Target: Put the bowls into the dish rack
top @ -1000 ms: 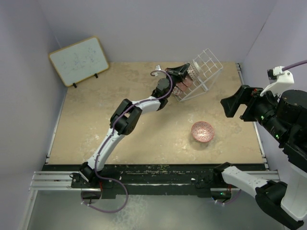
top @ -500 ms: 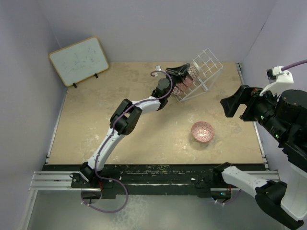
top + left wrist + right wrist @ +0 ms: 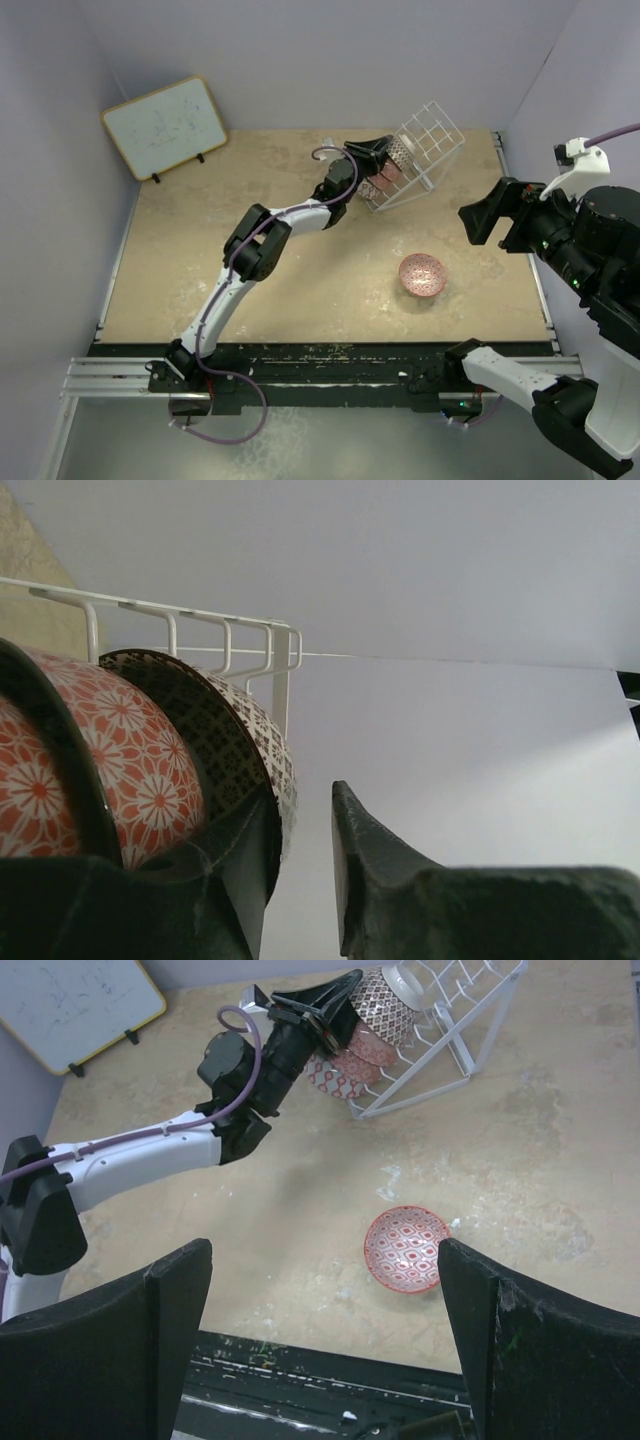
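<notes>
The white wire dish rack (image 3: pixel 432 135) stands tilted at the back of the table. A brownish lattice bowl (image 3: pixel 399 150) stands on edge in it, beside two red-patterned bowls (image 3: pixel 384 176). My left gripper (image 3: pixel 383 150) is at the rack and open. One finger is inside the lattice bowl (image 3: pixel 215 730), and the other finger (image 3: pixel 375 880) stands apart from its rim. A red floral bowl (image 3: pixel 130 770) sits beside it under the rack wire (image 3: pixel 270 645). A pink bowl (image 3: pixel 422 273) lies upright on the table. My right gripper (image 3: pixel 325 1270) is open wide and empty, high above the pink bowl (image 3: pixel 407 1249).
A wood-framed whiteboard (image 3: pixel 165 125) leans at the back left. Purple walls close in the table on three sides. The left arm (image 3: pixel 150 1155) stretches diagonally across the table's middle to the rack (image 3: pixel 450 1030).
My left gripper has started to open at the rack with the lattice bowl. The right arm and the pink bowl have not moved.
</notes>
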### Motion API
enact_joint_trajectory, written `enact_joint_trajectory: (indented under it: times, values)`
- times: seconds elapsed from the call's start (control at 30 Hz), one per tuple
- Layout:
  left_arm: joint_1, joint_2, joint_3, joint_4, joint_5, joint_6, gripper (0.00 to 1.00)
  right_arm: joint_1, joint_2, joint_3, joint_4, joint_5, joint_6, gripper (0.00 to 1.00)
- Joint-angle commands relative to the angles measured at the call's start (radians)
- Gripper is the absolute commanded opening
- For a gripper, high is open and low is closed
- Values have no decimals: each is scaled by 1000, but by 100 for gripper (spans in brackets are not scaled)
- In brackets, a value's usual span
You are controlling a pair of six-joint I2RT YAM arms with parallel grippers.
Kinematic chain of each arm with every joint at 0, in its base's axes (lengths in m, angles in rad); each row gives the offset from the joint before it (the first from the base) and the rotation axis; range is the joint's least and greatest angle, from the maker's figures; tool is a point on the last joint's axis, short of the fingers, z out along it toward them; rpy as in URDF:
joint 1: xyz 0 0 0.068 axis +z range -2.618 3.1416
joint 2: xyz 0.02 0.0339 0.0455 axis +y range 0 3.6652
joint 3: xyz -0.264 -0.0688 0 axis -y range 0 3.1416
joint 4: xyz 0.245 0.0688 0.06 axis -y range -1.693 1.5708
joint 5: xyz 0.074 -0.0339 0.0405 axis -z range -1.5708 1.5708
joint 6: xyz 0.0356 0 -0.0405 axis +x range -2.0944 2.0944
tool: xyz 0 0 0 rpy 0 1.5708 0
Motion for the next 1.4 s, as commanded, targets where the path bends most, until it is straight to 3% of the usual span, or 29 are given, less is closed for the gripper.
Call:
enact_joint_trajectory:
  times: [0.0, 0.1, 0.17, 0.3, 0.33, 0.37, 1.0, 1.37]
  values:
    - [7, -109, 3, -4, 24, -16, 35, 1, 0, -4, 30, -2, -19, 96]
    - [8, -127, -12, -37, 26, -21, 42, 1, 0, -4, 32, -6, -19, 96]
    - [10, -138, -21, -61, 31, -24, 51, 1, 0, -5, 33, -7, -19, 96]
    - [14, -151, -18, -99, 47, -25, 84, 2, -3, -9, 34, -8, -19, 96]
    - [14, -155, -18, -110, 50, -24, 98, 1, -3, -9, 34, -10, -19, 96]
    - [16, -158, -18, -122, 55, -23, 100, 2, -3, -9, 34, -9, -19, 96]
    - [52, -211, 36, -527, 161, 79, 99, 1, -4, -12, 40, -31, -11, 97]
    - [64, -290, -11, -566, 140, 173, 99, 1, -6, -15, 45, -43, -8, 97]
